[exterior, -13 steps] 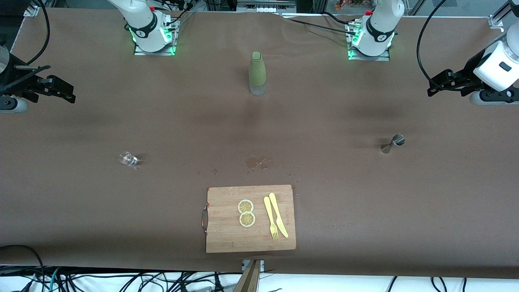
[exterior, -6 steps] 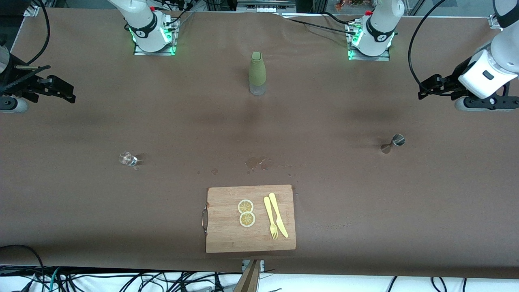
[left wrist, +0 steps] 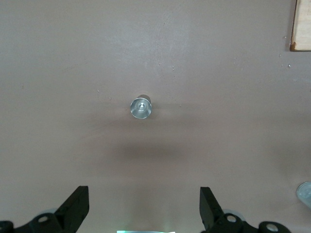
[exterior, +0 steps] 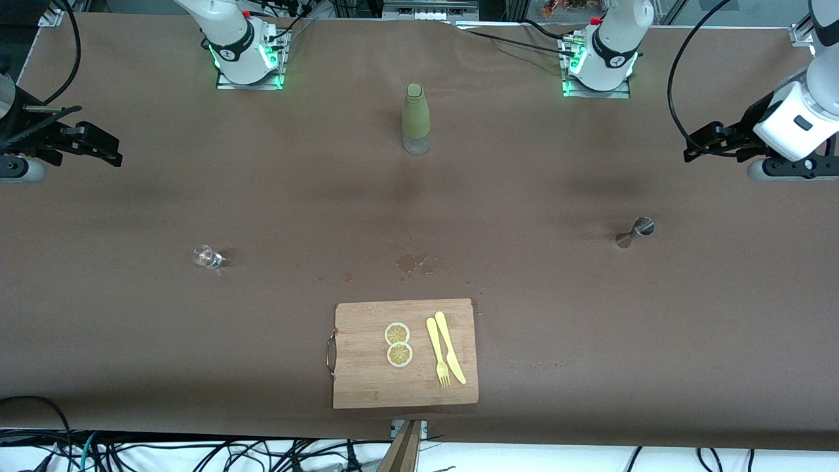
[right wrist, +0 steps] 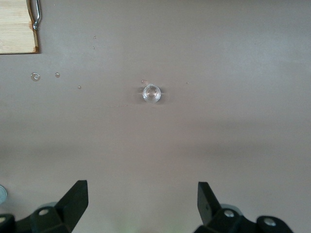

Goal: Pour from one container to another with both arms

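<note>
In the front view, the brown table (exterior: 590, 314) carries a green bottle (exterior: 415, 118) standing upright between the two arm bases, a small clear glass (exterior: 205, 256) toward the right arm's end, and a metal jigger (exterior: 634, 232) toward the left arm's end. Nearer the camera lies a wooden cutting board (exterior: 367, 380) with two lemon slices (exterior: 398, 344) beside a yellow fork (exterior: 438, 352) and yellow knife (exterior: 450, 346); a few wet spots (exterior: 414, 263) mark the table between the board and the bottle. The left claw (exterior: 696, 141) hangs in the air over the table at the left arm's end, empty. The right claw (exterior: 105, 145) hangs over the table at the right arm's end, also empty. In the left wrist view, the left claw (left wrist: 145, 213) has its fingers (left wrist: 75, 206) spread wide, with the jigger (left wrist: 140, 108) upright on the table below and a corner of the cutting board (left wrist: 302, 26) at the edge. In the right wrist view, the right claw (right wrist: 144, 206) is likewise spread wide, fingers (right wrist: 74, 201) apart, above the glass (right wrist: 151, 93); the cutting board (right wrist: 14, 29) with its metal handle (right wrist: 35, 14) shows at a corner.
</note>
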Robot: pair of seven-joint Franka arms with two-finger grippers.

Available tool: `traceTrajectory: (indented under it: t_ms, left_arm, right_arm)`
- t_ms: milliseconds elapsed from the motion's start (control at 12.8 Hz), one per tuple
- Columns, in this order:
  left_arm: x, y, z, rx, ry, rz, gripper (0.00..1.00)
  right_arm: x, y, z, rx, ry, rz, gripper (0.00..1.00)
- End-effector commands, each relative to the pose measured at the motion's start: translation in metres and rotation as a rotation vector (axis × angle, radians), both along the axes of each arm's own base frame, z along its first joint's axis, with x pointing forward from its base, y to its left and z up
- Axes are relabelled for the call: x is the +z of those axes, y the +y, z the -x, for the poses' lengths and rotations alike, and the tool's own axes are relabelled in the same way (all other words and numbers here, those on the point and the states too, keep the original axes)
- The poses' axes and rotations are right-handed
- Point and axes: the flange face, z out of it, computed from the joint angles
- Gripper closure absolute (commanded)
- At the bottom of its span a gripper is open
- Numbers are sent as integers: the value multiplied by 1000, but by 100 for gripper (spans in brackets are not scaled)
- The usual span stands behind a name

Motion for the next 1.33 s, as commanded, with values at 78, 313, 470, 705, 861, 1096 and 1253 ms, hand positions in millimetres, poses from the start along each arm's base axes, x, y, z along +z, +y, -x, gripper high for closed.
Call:
traceTrajectory:
  t_ms: [78, 313, 470, 705, 861, 1096, 1253]
  left_arm:
    - [1, 8, -6, -22, 10, 41, 0]
    - [0, 5, -7, -26, 13, 35, 0]
    - [0, 5, -6, -28, 21, 35, 0]
    - [-3, 0, -7, -45, 28, 11, 0]
    - [-3, 4, -7, -38, 23, 11, 0]
    - [3, 10, -5, -12, 39, 10, 0]
    - [3, 8, 0, -31, 87, 26, 0]
  right_arm:
    - [3, 2, 1, -10, -6, -14, 0]
    - [3, 2, 1, -10, -8, -14, 0]
    - [3, 2, 1, -10, -6, -14, 0]
    - [3, 2, 1, -10, -6, -14, 0]
    - [3, 2, 1, -10, -6, -14, 0]
    - [2, 2, 2, -10, 1, -14, 0]
    - [1, 2, 2, 2, 11, -14, 0]
